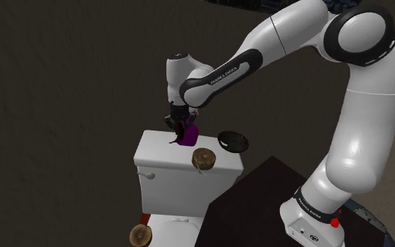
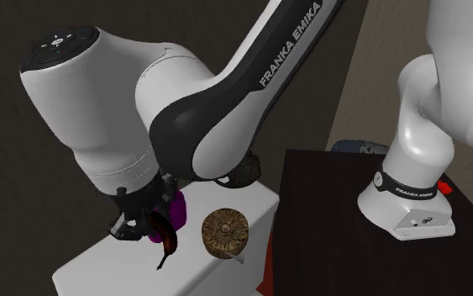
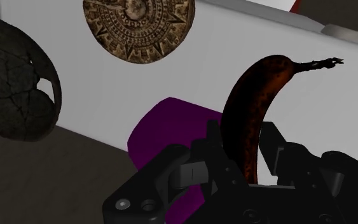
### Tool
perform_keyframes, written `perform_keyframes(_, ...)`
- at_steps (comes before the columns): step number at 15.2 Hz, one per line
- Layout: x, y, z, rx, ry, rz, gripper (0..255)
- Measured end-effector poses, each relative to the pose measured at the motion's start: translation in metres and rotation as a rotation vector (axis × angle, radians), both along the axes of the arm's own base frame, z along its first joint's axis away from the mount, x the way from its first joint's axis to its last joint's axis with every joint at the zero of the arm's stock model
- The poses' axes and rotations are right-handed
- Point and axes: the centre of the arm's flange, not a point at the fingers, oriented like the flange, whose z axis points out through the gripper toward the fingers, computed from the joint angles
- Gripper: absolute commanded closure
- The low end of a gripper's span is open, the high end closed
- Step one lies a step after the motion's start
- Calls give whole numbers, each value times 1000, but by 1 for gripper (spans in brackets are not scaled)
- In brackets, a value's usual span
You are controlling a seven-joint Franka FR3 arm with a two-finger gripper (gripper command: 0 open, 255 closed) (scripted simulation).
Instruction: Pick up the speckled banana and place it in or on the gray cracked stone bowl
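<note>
**Banana Clamped Above the White Tank Lid**

Dim brown walls (image 1: 62,84) stood behind a white toilet tank (image 1: 157,151). In the shoulder view, a lower carved disc (image 1: 140,236) sat at seven o'clock from the tank, below its lid.

Over the lid's middle hung the black gripper (image 1: 180,132), its jaws closed on the banana (image 1: 176,138). The wrist view showed the fingers (image 3: 196,167) clasping the dark, brown-speckled fruit near one end, with its stem pointing away from the hand. Whether the banana's free end touched the lid could not be told.

A purple object (image 1: 189,135) stood just beside the gripper at three o'clock. A second carved disc (image 1: 204,158) stood at the lid's front edge, at five o'clock from the gripper.

The grey cracked bowl (image 1: 233,141) sat at the lid's right end, at three o'clock from the banana and apart from it.

The dark stand (image 1: 259,203) filled the lower right.
</note>
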Motion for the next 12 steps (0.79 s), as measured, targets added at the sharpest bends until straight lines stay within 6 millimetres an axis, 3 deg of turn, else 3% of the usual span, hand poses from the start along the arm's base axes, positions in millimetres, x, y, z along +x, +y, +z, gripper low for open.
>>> perform_keyframes(12,-60,-144,-1,0,1,-1,255)
